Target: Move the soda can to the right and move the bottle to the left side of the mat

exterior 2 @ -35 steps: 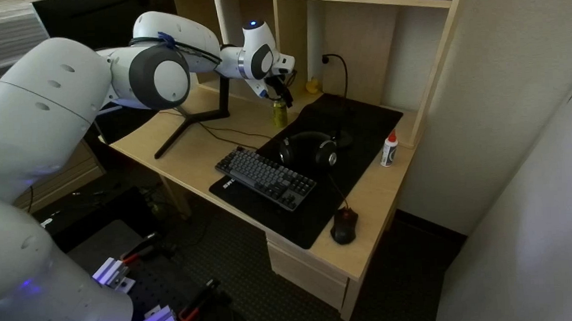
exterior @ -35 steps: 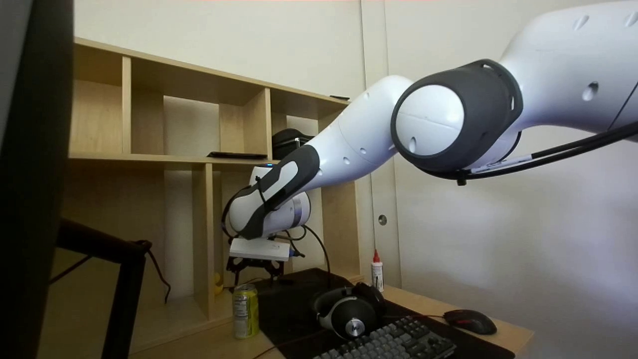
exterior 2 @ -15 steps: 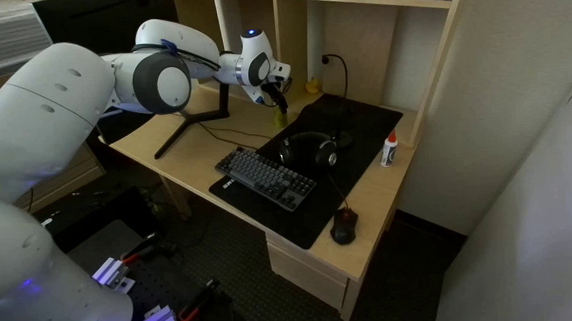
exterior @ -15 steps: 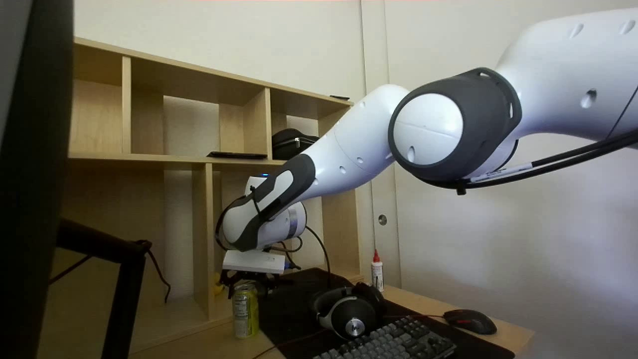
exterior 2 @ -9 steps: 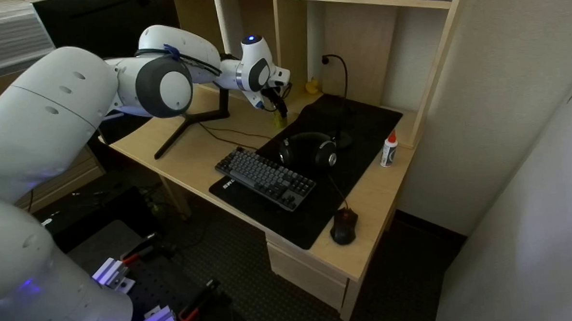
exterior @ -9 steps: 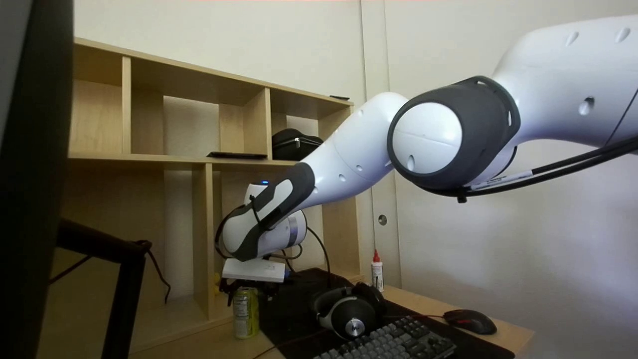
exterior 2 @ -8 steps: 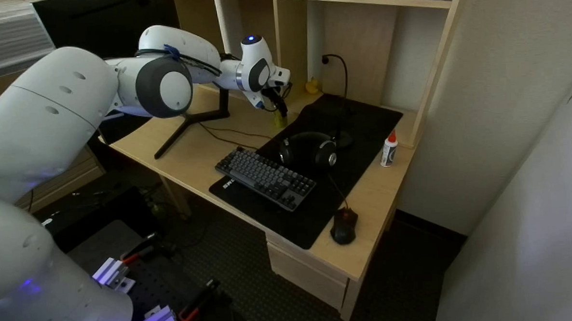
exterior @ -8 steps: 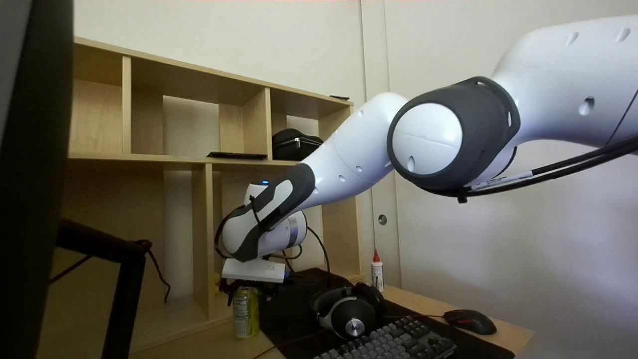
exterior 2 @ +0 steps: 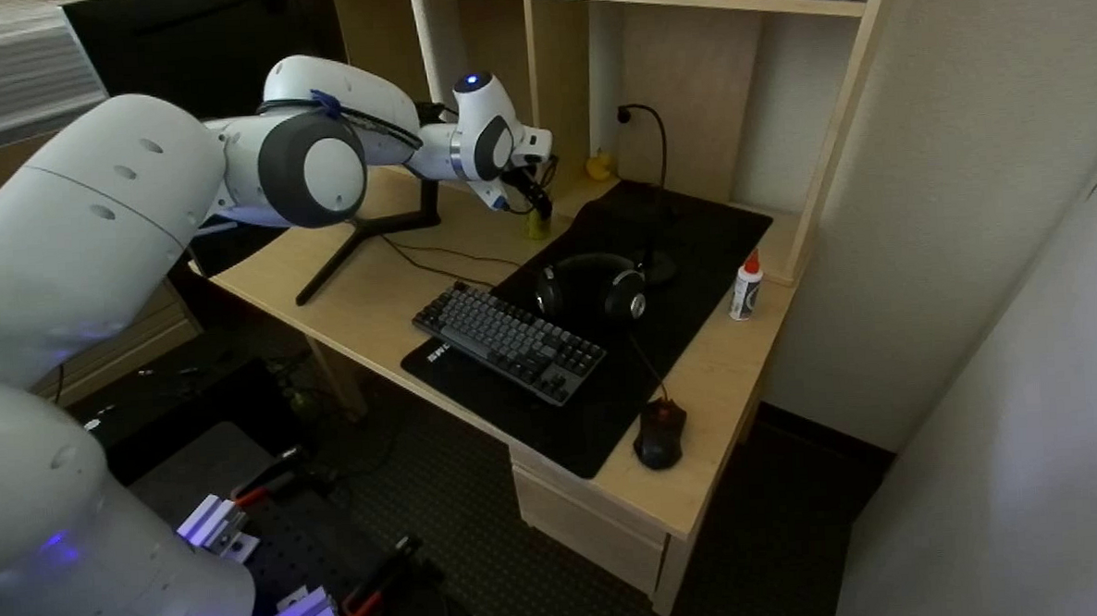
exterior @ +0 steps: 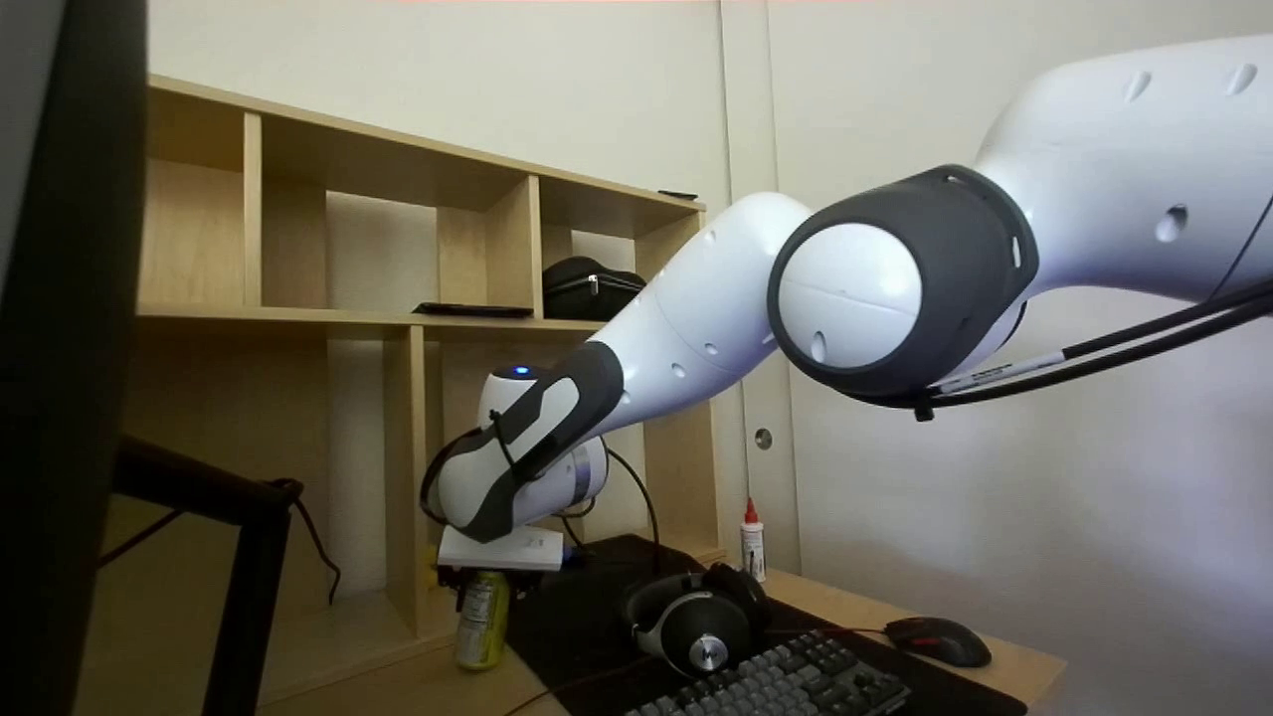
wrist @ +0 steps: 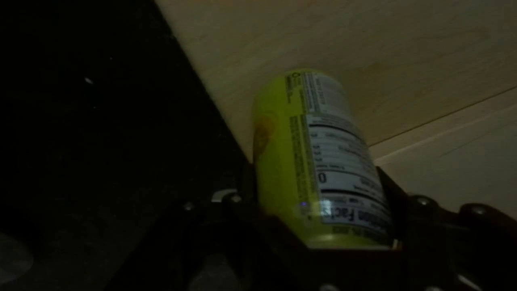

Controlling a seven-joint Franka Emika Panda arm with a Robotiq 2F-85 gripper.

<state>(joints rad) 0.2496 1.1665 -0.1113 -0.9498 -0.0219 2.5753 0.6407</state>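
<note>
Wrist view has the gripper [wrist: 315, 173] pinching the yellow-green soda can [wrist: 317, 157] from both sides, around mid-frame, with the black desk mat [wrist: 101, 101] filling the upper left. In an exterior view the can leans a bit, lower left of center; can't tell if its base touches the desk [exterior: 428, 684]. Red-capped bottle [exterior: 753, 549] stands upright there, below and right of center, just above the headphones [exterior: 701, 628] in frame.
</note>
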